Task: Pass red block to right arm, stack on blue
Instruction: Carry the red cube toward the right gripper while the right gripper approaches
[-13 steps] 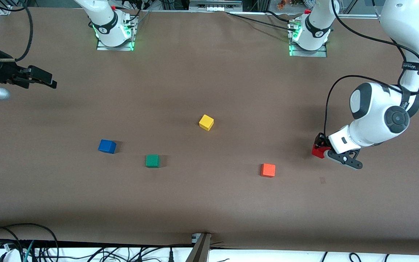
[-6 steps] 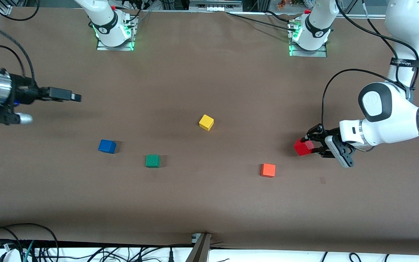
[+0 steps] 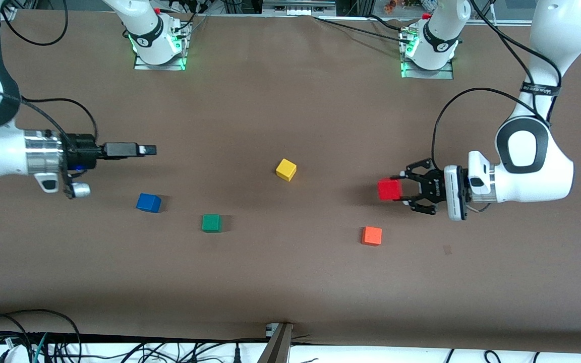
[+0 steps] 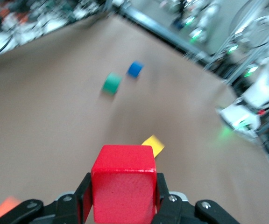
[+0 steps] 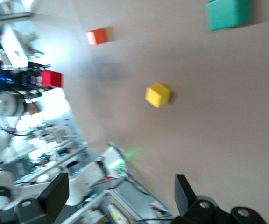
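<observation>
My left gripper [image 3: 397, 190] is shut on the red block [image 3: 389, 189] and holds it level above the table, with the block pointing toward the right arm's end. The left wrist view shows the block [image 4: 123, 184] clamped between both fingers [image 4: 83, 198]. The blue cube [image 3: 148, 202] sits on the table toward the right arm's end and also shows in the left wrist view [image 4: 135, 69]. My right gripper [image 3: 141, 149] is open and empty, held level over the table near the blue cube. In the right wrist view [image 5: 119, 191] it faces the red block [image 5: 51, 79].
A green cube [image 3: 211, 223] lies beside the blue one, nearer the front camera. A yellow cube [image 3: 286, 169] sits mid-table. An orange cube [image 3: 371, 235] lies nearer the front camera than the red block. Cables run along the table's front edge.
The left gripper lifted the red block, turned level and carried it toward the table's middle. The right gripper swung in from the table's end toward the middle.
</observation>
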